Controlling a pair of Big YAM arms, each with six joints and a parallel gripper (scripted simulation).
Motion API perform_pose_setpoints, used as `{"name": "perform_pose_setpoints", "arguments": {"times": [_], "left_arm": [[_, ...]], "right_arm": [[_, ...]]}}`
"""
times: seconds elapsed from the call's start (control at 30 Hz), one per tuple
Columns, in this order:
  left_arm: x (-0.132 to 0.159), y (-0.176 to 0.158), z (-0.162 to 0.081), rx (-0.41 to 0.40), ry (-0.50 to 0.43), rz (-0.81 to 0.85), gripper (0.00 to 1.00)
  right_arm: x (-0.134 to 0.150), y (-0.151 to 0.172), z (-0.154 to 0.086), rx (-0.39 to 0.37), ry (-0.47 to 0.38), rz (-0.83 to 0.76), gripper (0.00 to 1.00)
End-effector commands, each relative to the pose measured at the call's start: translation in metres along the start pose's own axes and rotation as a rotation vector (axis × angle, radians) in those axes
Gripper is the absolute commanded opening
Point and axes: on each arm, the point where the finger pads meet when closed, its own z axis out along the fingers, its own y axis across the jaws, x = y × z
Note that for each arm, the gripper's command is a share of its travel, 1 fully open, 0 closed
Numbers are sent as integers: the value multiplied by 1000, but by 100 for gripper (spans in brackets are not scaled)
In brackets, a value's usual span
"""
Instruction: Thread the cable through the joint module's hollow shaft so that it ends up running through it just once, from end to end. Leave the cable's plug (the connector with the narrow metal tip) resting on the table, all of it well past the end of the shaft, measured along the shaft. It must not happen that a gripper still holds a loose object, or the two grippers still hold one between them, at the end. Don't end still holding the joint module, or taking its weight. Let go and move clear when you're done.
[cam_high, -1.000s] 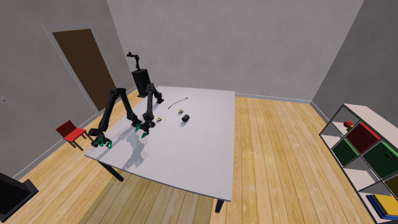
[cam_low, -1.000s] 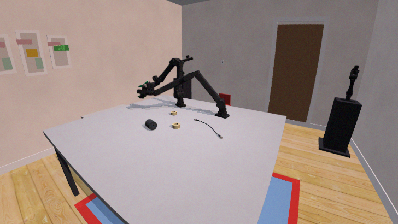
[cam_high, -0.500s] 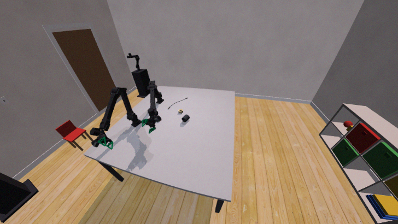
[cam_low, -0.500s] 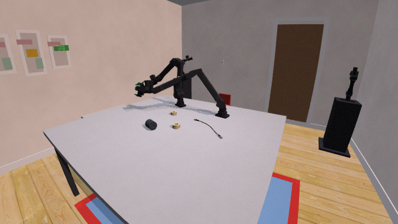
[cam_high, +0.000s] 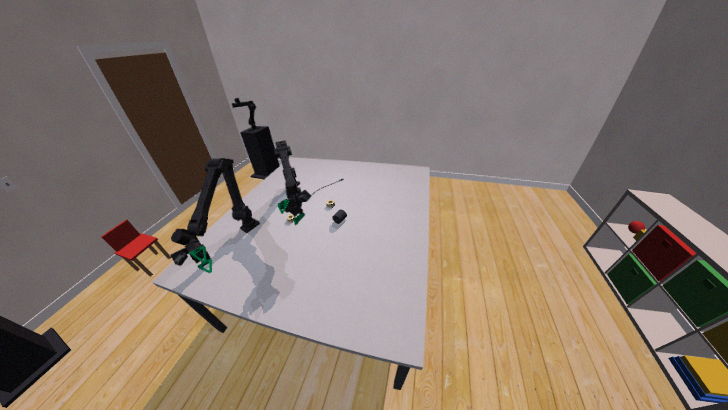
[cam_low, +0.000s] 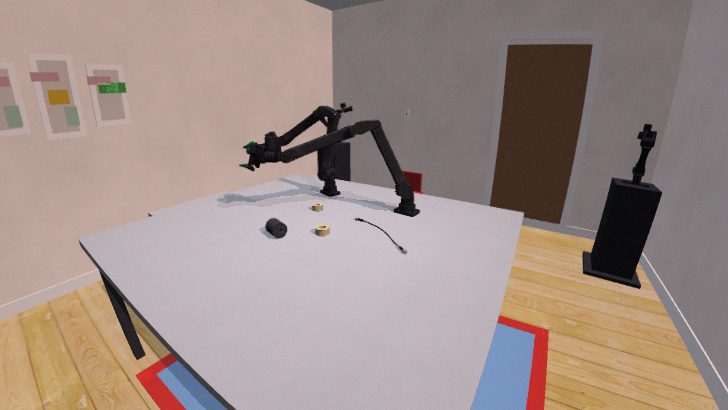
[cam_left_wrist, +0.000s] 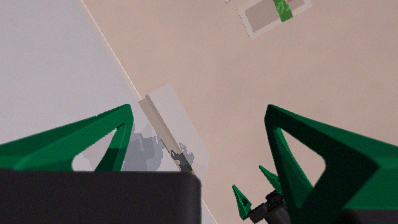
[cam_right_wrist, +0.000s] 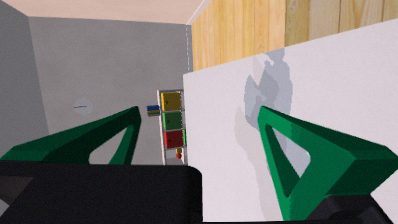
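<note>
1. Cable (cam_high: 326, 185) (cam_low: 383, 231) lies bent on the table (cam_high: 366, 285) (cam_low: 305, 325), outside the black cylinder (cam_high: 339, 216) (cam_low: 275, 227); in the exterior view it is right, the cylinder left. You can't tell which end bears the narrow tip, so you could easily pick the wrong one.
2. Your left gripper (cam_high: 291, 212) (cam_low: 245, 155) (cam_left_wrist: 198, 111) stands wide with nothing in it, well above the table. If you lower it carelessly, it may knock the small brass ring (cam_high: 289, 219) (cam_low: 317, 208) lying farther off in the exterior view.
3. Your right gripper (cam_high: 203, 258) (cam_left_wrist: 245, 175) (cam_right_wrist: 199, 112) is wide and bare too, out by the table's edge. Swing both arms in together and they may clash.
4. The cylinder rests on its side, so a glancing touch could roll it; steady it before you thread.
5. The nearer brass ring (cam_high: 330, 205) (cam_low: 322, 233) sits between cable and cylinder, where a dragged cable could snag.
6. Grip too far behind the tip, and the limp cable probably buckles at the hole.
</note>
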Motion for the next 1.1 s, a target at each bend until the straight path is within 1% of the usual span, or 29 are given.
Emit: {"name": "perform_pose_setpoints", "arguments": {"times": [0.0, 0.13, 0.37, 0.43, 0.47, 0.5, 0.7, 0.93, 1.0, 1.03, 1.07], "left_arm": [[-25, -9, -22, -20, -27, 68, 100], [-67, -6, -48, -56, -82, 128, 100], [-131, -3, -99, -127, -168, 231, 100], [-131, -3, -99, -127, -168, 231, 100], [-135, 4, -103, -141, -172, 243, 100], [-143, -3, -111, -145, -184, 254, 100], [-196, 0, -164, -221, -260, 346, 100], [-244, 1, -230, -317, -334, 452, 100], [-244, 1, -230, -317, -334, 452, 100], [-246, 6, -235, -333, -335, 465, 100], [-252, 1, -245, -342, -347, 478, 100]], "right_arm": [[-2, 50, 9, -35, -1, -145, 100], [17, 76, 21, -48, 2, -252, 100], [49, 107, 43, -58, 7, -413, 100], [49, 107, 43, -58, 7, -413, 100], [50, 108, 46, -54, 5, -431, 100], [58, 116, 47, -63, 6, -455, 100], [93, 155, 56, -98, 0, -609, 100], [134, 189, 68, -127, -7, -771, 100], [134, 189, 68, -127, -7, -771, 100], [137, 190, 71, -124, -9, -789, 100], [145, 192, 74, -127, -5, -806, 100]]}}
